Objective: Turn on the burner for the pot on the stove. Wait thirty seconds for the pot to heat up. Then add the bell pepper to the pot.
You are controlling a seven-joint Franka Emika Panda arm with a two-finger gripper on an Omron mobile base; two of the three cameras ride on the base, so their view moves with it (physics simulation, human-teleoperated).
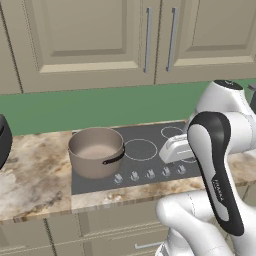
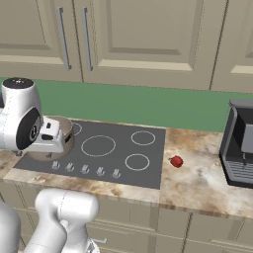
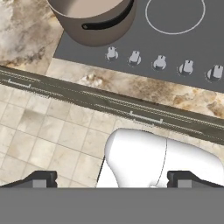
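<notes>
Nearest, the two-finger gripper (image 3: 112, 180) hangs above the counter's front edge, its dark fingertips (image 3: 41, 179) spread as wide as they go with nothing between them. Beyond the marbled beige stone counter (image 1: 35, 175) edge comes the row of five small silver knobs (image 3: 159, 62) along the near side of the flat dark grey glass stove (image 2: 118, 155). The wide round taupe-brown metal pot (image 1: 96, 151) stands upright on the stove's left part, its curved black handle (image 1: 114, 159) pointing to the near right, toward the knobs. From the right base camera the arm's white body hides most of the pot. The pot sits beyond the jaws and left of them, well apart. The small rounded red bell pepper (image 2: 176, 161) lies on the counter just right of the stove, left of a dark grey boxy appliance (image 2: 239, 143). Beige cabinets (image 1: 90, 40) hang above a green backsplash (image 2: 148, 106).
</notes>
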